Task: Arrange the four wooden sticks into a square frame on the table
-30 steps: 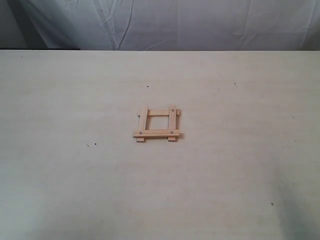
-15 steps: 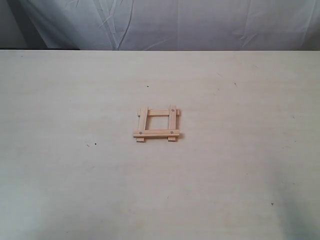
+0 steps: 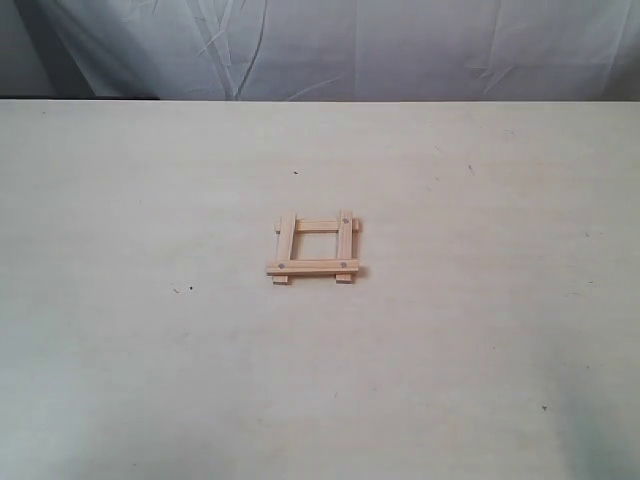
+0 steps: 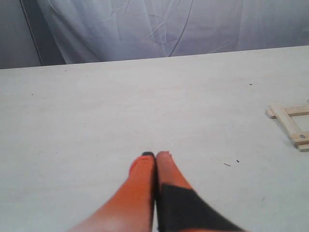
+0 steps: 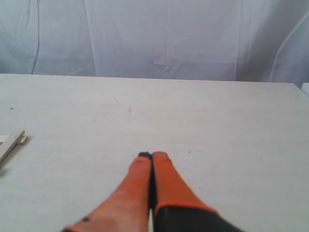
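The four wooden sticks lie as a small square frame (image 3: 314, 247) in the middle of the table (image 3: 150, 350), ends overlapping, with dark dots on the near stick. No arm shows in the exterior view. The left wrist view catches one side of the square frame (image 4: 292, 125) at its picture edge, well away from my left gripper (image 4: 155, 154), whose orange fingers are pressed together with nothing between them. In the right wrist view only a stick end (image 5: 9, 145) shows at the edge, and my right gripper (image 5: 152, 155) is shut and empty above bare table.
A wrinkled white cloth backdrop (image 3: 330, 50) hangs behind the table's far edge. A few tiny dark specks (image 3: 190, 289) mark the tabletop.
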